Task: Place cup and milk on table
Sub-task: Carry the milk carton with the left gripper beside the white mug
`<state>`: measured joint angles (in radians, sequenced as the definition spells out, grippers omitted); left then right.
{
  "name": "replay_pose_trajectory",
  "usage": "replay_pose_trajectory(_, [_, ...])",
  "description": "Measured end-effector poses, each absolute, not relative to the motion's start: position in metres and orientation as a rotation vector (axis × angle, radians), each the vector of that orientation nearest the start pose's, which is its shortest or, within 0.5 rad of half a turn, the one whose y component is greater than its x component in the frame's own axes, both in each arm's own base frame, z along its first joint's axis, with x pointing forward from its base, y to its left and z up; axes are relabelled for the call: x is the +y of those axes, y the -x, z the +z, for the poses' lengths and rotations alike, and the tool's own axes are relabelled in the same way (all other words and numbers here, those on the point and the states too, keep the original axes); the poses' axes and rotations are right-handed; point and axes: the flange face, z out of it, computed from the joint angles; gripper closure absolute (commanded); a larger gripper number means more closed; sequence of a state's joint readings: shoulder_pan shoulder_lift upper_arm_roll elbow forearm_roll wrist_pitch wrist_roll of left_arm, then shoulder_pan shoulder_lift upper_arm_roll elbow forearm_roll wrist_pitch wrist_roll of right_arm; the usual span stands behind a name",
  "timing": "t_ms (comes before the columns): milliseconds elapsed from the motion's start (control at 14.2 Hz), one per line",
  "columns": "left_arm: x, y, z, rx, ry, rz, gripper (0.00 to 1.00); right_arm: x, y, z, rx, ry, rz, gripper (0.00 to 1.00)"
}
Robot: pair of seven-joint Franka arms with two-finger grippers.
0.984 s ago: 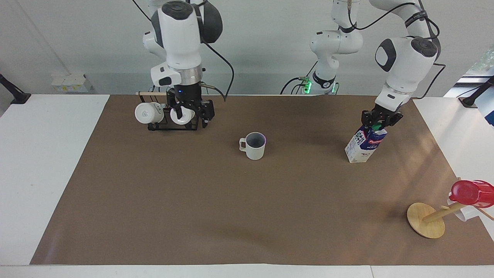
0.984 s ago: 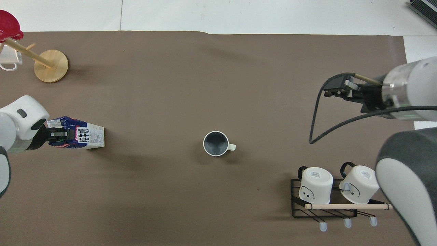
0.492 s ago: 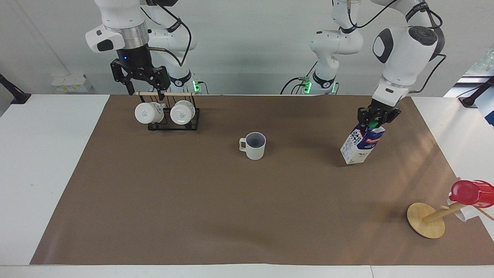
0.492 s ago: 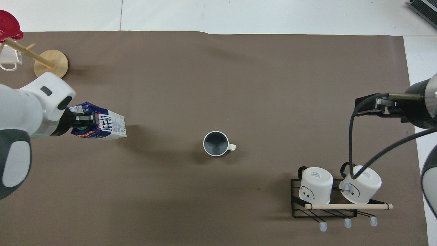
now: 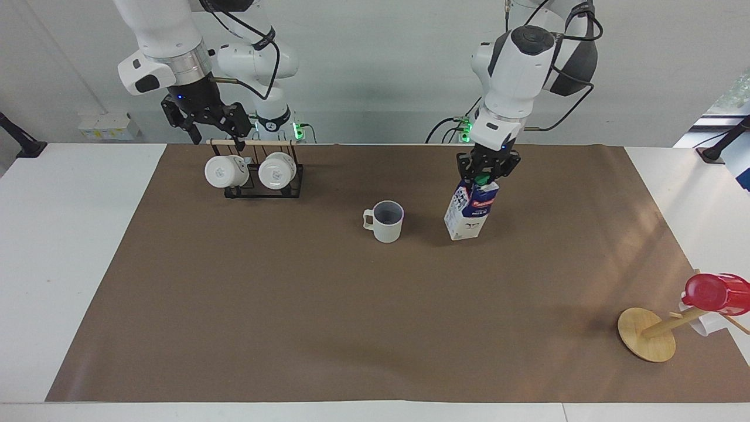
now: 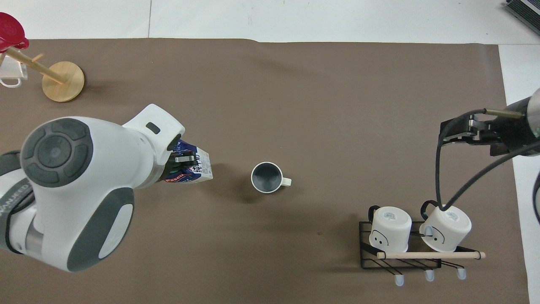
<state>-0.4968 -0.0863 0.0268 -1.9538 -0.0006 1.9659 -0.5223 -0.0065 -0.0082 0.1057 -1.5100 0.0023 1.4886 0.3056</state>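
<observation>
Left pincer [image 5: 487,174] clamped on the milk [image 5: 467,211] top has carried it from the left arm's end to just beside the cup [image 5: 385,221] mid-bench [image 5: 82,234], tilted; cup already placed; right pincer [image 5: 205,117], spread, has retreated over the rack [image 5: 258,176]; release likely next.

I had the L gripper [image 5: 487,174] pointing down near table centre, fingers clamped on the milk [image 5: 467,210] top. R gripper [image 5: 206,120] hung raised at approx 10 o'clock, fingers spread apart, pointing straight down.
</observation>
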Motion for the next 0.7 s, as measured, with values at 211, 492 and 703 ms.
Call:
replay_pose_trajectory(211, [-0.266,-0.479,0.508,-0.079,3.182,-0.109,0.53,0.053,-0.539,0.646,0.323,3.128,0.022,0.0])
replay_pose_trajectory(492, [-0.284,-0.477,0.469,-0.107,3.177,-0.092,0.53,0.045,-0.532,0.641,0.32,3.132,0.043,0.0])
replay_pose_trajectory(703, [-0.29,-0.477,0.463,-0.117,3.176,-0.089,0.46,0.045,-0.531,0.642,0.32,3.132,0.041,0.0])
